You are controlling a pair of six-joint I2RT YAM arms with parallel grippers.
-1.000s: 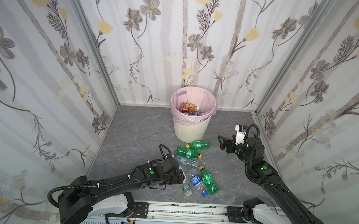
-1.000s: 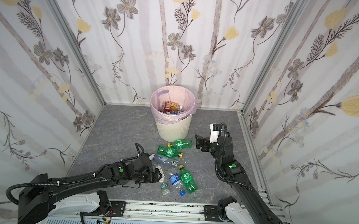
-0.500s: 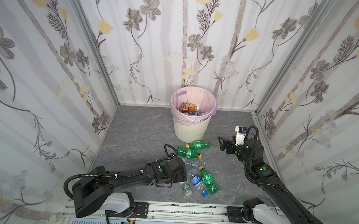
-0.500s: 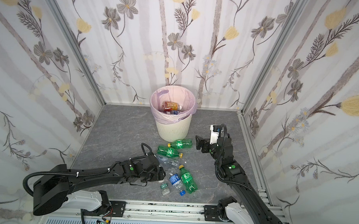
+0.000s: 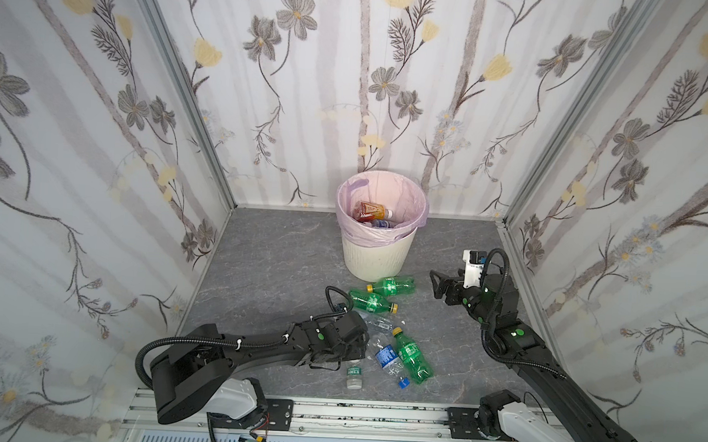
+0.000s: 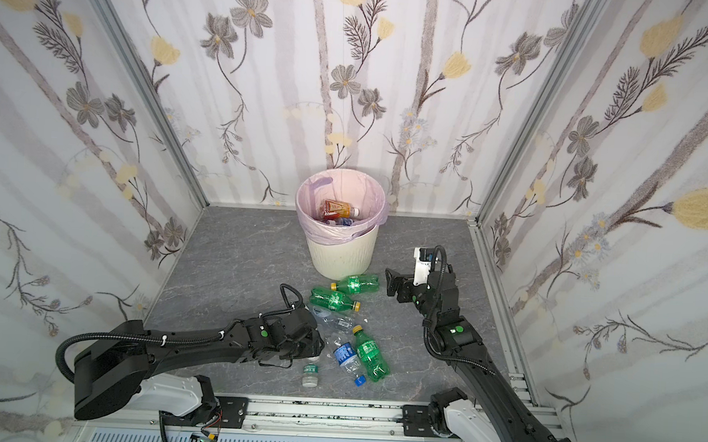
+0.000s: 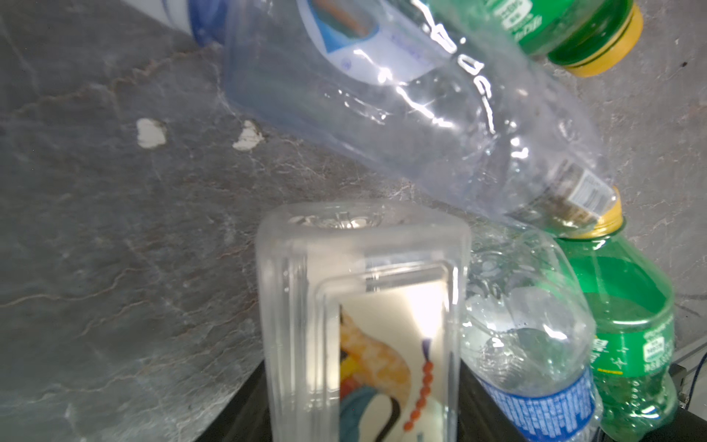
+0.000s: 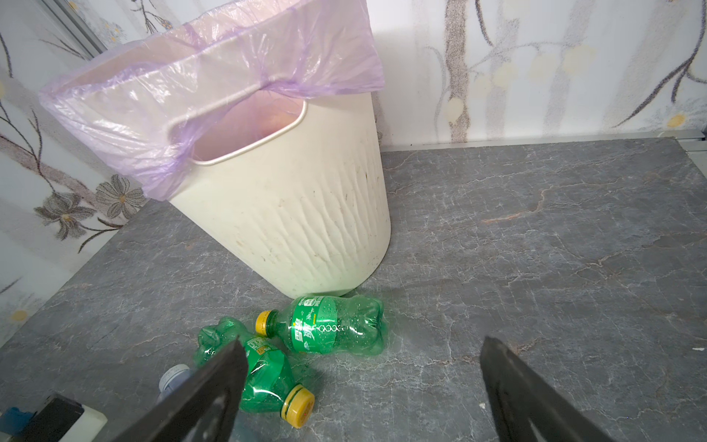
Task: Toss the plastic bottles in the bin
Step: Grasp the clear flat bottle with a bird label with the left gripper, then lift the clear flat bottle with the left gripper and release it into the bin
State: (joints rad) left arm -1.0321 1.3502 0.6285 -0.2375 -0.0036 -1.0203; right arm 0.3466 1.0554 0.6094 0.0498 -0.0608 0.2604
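The cream bin [image 5: 377, 252] [image 6: 342, 254] [image 8: 306, 214] with its lilac liner stands at the back and holds an orange-red bottle [image 5: 369, 210]. Plastic bottles lie in front of it: two green ones [image 5: 390, 285] [image 5: 371, 301] [image 8: 333, 325], a third green one [image 5: 412, 356], a blue-labelled clear one [image 5: 387, 357] and a small clear one [image 5: 353, 376]. My left gripper [image 5: 358, 347] [image 6: 314, 347] [image 7: 359, 402] lies low at the pile's left, shut on a clear square bottle [image 7: 363, 287]. My right gripper [image 5: 434, 282] [image 6: 388, 282] [image 8: 361, 344] hangs open and empty, right of the green bottles.
Flowered walls close the grey stone floor [image 5: 283, 260] on three sides. A metal rail [image 5: 375, 414] runs along the front edge. A big clear bottle [image 7: 401, 95] lies just beyond the held one, with green bottles [image 7: 631, 306] beside it.
My left arm slid right and farther into the bottle pile, and its jaws closed around the clear square bottle. The right arm has not moved.
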